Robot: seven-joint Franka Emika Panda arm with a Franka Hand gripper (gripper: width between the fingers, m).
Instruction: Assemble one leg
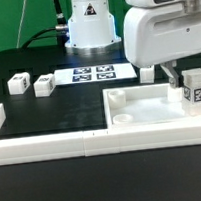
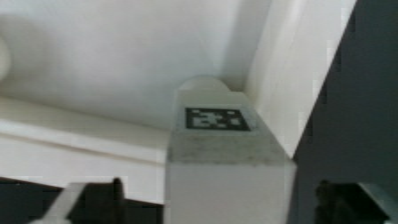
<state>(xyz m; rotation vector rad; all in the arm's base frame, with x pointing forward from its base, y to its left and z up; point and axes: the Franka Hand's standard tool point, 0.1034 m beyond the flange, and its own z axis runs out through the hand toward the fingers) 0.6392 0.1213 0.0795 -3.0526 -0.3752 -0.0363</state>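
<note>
Where matte black table (image 1: 60,118) ends — gripper (image 1: 184,84) apparently closing on blocky white plastic leg (image 1: 197,86), tag-faced.

The black surface (image 1: 59,111) carries the marker board (image 1: 95,75) near the robot base (image 1: 89,31). Two small white tagged blocks (image 1: 18,84) (image 1: 44,87) lie at the exterior view's left. A large white panel (image 1: 149,105) lies at the right, and a white rail (image 1: 53,145) borders the front.

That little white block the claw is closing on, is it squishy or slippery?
Probably not squishy: the leg has crisp straight edges. Its smooth white plastic face might be a bit slippery. It looks small, so likely light.
</note>
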